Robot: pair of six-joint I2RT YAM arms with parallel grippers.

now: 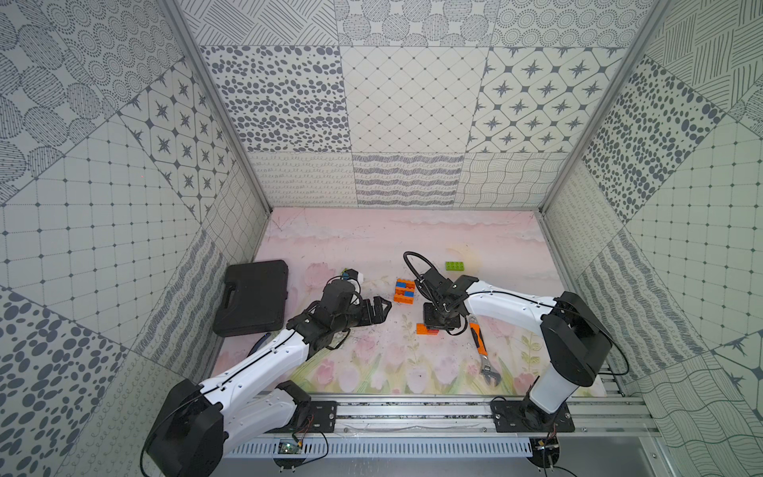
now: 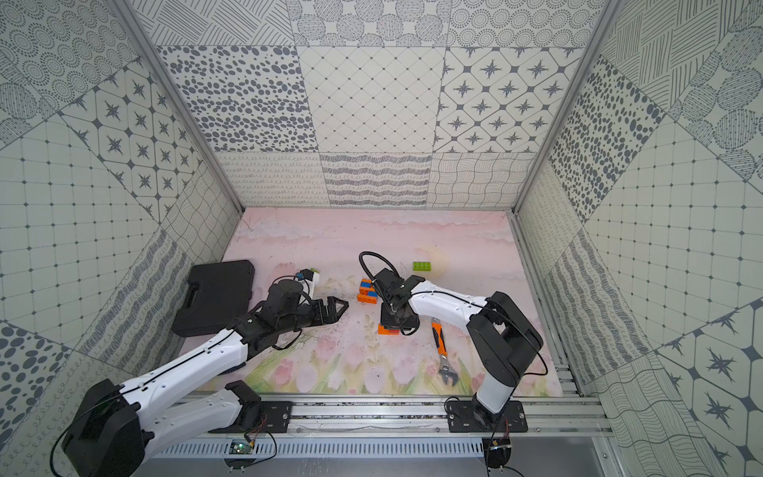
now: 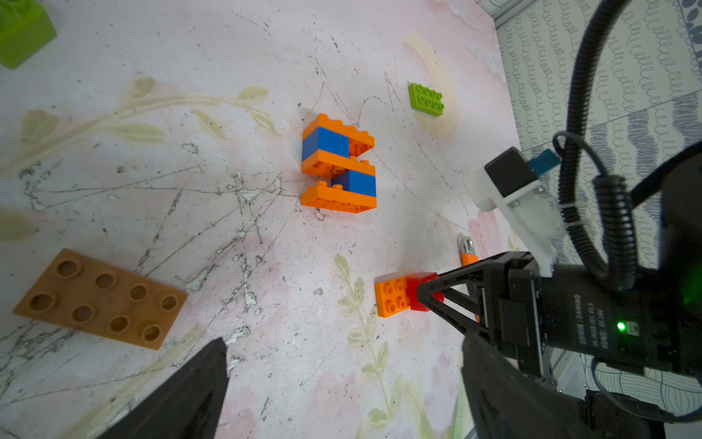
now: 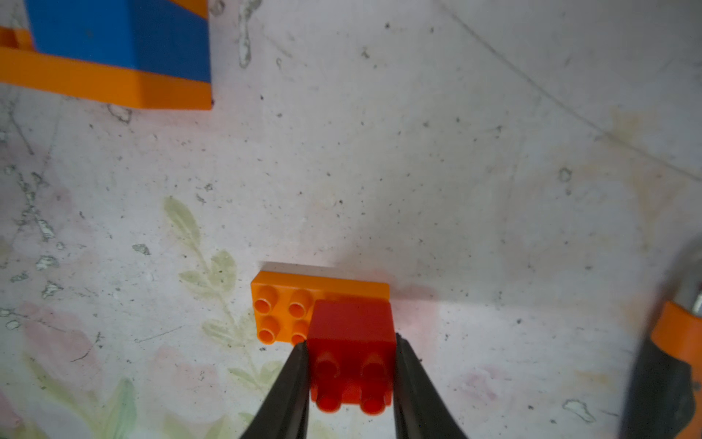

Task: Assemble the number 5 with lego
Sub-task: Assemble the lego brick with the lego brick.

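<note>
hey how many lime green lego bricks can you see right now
2: one oblong lime green brick lies alone beyond the right arm; another lime green brick sits near the left wrist, partly cropped. More may be hidden.

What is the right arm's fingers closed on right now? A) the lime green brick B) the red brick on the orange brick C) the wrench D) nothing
B: the fingers pinch the red brick sitting on the orange brick.

A black plastic carrying case (image 1: 252, 296) lay closed at the left — an orange-handled adjustable steel wrench (image 1: 483, 351) rested near the right front, well apart.
</note>
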